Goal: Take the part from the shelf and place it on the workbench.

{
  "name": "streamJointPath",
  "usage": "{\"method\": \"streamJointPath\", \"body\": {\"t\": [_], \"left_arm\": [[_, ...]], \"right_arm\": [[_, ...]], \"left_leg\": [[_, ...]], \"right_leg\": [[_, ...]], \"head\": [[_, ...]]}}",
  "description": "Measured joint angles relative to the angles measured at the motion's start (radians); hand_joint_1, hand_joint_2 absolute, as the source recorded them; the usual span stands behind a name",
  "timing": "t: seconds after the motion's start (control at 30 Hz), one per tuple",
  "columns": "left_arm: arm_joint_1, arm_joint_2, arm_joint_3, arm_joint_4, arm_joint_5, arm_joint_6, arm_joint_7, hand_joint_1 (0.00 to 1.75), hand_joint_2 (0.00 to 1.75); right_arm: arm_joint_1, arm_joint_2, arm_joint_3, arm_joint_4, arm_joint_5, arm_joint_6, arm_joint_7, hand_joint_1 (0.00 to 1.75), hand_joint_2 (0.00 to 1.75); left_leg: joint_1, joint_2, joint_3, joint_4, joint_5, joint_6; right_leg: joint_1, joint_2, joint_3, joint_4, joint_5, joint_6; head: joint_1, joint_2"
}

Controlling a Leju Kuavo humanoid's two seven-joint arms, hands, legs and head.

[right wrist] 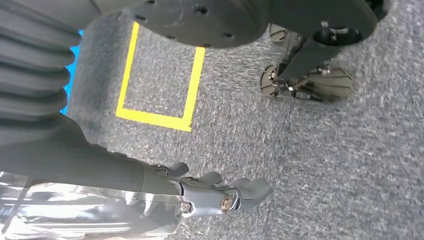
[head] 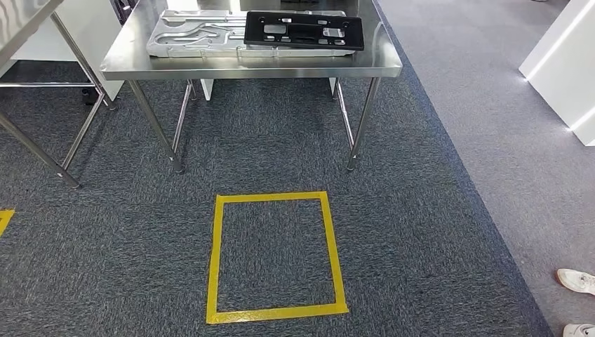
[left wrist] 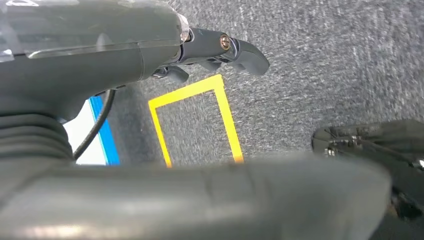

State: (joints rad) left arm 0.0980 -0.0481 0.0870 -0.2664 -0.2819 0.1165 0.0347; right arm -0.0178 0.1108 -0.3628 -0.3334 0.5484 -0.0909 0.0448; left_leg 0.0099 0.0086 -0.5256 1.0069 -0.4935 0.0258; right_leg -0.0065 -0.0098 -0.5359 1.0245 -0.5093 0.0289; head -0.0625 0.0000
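1. Since both arms hang by the robot's sides, the left hand [left wrist: 220,52] and the right hand [right wrist: 220,197] grasp nothing; fingers loosely curled over the carpet [head: 435,210], not clenched.
2. The black part [head: 303,30] lies flat on the steel counter [head: 252,67], resting partly on a silver moulded tray [head: 189,38], toward the counter's right side. Judgement: it looks already placed, so the task seems at or near its end; whether another part is due I cannot tell.
3. Part's right end sits near the counter's right edge but within it; front edge just back from the counter's front lip, no overhang seen.
4. A yellow tape square [head: 276,256] on the floor lies in front of the counter, likely a standing mark for the robot; well apart from the counter legs.
5. Room: open carpet between the square and the counter; a second steel table [head: 28,21] at far left, white furniture [head: 561,63] at right.
6. A person's white shoes [head: 577,281] stand at the lower right, on the lighter floor, apart from the square. Judgement: turning right needs care there.
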Motion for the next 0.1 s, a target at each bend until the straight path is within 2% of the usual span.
{"method": "streamJointPath", "body": {"t": [0.07,0.1], "left_arm": [[-0.002,0.003,-0.007,-0.013,0.028,-0.011,-0.004,0.00,0.00],[-0.003,0.004,-0.008,-0.017,0.034,-0.014,-0.005,0.00,0.00]], "right_arm": [[0.022,-0.011,0.032,-0.002,-0.055,0.009,-0.006,0.00,0.00],[0.028,-0.014,0.040,-0.002,-0.068,0.011,-0.007,0.00,0.00]], "left_leg": [[0.001,0.002,-0.007,-0.003,0.008,0.011],[0.000,0.002,-0.010,-0.003,0.009,0.013]], "right_leg": [[-0.003,0.004,-0.041,0.094,-0.063,0.009],[-0.004,0.005,-0.055,0.125,-0.084,0.011]], "head": [[0.000,0.000],[0.000,0.000]]}}
